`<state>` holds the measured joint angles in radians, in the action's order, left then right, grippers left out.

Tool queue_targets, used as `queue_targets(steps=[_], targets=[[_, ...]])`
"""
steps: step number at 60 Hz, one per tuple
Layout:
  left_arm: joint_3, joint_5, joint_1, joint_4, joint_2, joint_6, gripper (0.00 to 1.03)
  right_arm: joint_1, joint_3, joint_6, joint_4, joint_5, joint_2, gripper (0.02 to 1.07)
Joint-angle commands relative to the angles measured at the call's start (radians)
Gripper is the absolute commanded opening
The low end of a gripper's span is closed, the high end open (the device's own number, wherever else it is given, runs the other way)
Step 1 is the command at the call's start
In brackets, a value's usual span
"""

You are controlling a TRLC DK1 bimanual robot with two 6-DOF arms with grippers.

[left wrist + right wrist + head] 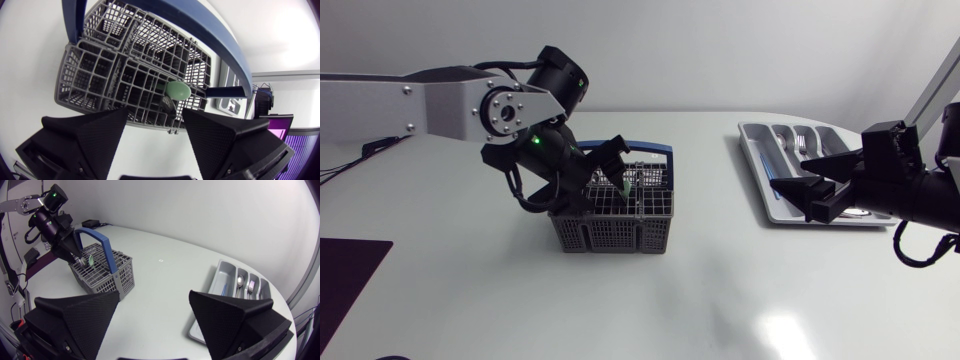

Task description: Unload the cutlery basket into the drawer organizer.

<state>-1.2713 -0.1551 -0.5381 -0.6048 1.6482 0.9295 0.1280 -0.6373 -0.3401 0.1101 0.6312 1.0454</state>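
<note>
Basket (100, 65) of grey plastic lattice holds rounded green utensil (178, 90) just ahead of left gripper (155, 114). Jaws spread, as on right gripper (154, 294).

Table (670, 300) is seen from above by the fixed head view. Basket (125, 75) is viewed close, almost straight down, from the left wrist. From the right wrist the table is looked across from farther off; basket and organizer (218, 277) are shared with the head view.
</note>
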Motion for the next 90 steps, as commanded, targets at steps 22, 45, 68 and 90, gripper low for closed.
queue_targets(steps=[22, 45, 68, 90], targets=[[-0.105, -0.008, -0.025, -0.036, 0.101, 0.043, 0.59, -0.079, 0.047, 0.026, 0.060, -0.010, 0.073, 1.02], [-0.120, 0.011, -0.028, -0.046, 0.121, 0.042, 0.42, -0.080, 0.059, 0.021, 0.049, -0.011, 0.088, 1.02], [-0.132, 0.046, -0.033, -0.046, 0.125, 0.035, 0.24, -0.087, 0.065, 0.023, 0.049, -0.011, 0.087, 1.02], [-0.132, 0.046, -0.037, -0.041, 0.136, 0.031, 0.18, -0.087, 0.076, 0.019, 0.049, -0.011, 0.085, 1.02]])
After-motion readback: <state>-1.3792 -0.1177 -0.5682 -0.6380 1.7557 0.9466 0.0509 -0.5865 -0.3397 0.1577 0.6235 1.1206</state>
